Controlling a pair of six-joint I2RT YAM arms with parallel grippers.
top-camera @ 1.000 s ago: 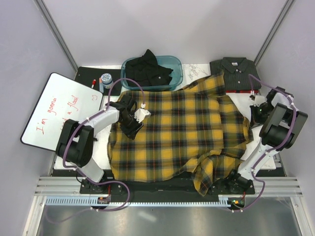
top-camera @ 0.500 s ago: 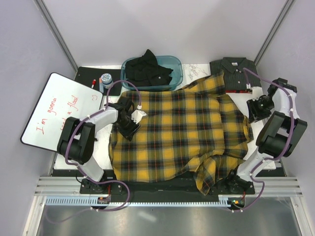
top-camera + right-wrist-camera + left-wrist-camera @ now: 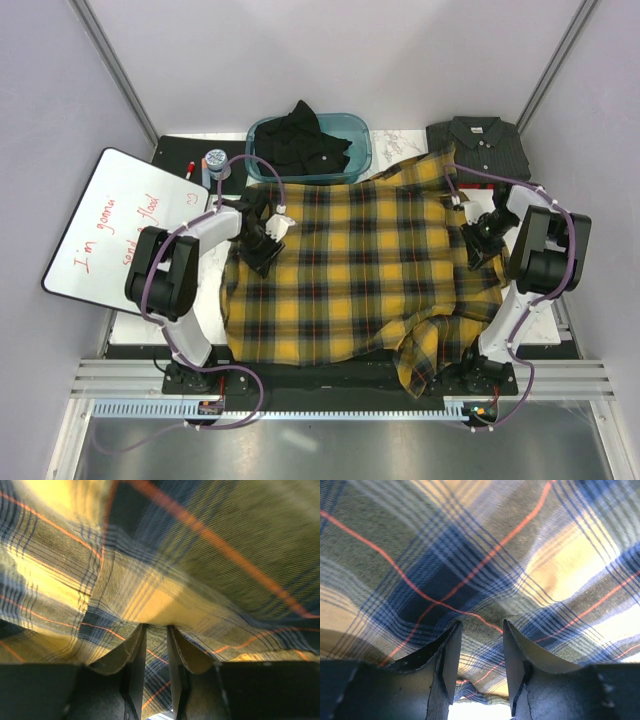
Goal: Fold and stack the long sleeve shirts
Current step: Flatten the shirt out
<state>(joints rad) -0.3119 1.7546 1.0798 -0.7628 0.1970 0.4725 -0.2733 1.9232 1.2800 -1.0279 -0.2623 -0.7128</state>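
Viewing the scene from above, we find the plaid shirt (image 3: 370,270) spread open between the two arms, collar toward the far right. The left gripper (image 3: 262,243) sits at its left edge, fingers narrowly apart with cloth in the gap; we cannot tell whether it clamps. The right gripper (image 3: 478,235), at the right edge, has its fingers nearly together on a fold of plaid. The charcoal shirt (image 3: 480,145) lies folded at the far right; the black shirt (image 3: 300,140) is heaped in a teal bin (image 3: 362,140).

matt woven plaid shirt (image 3: 370,270) (cloth), plastic bin (image 3: 363,141)
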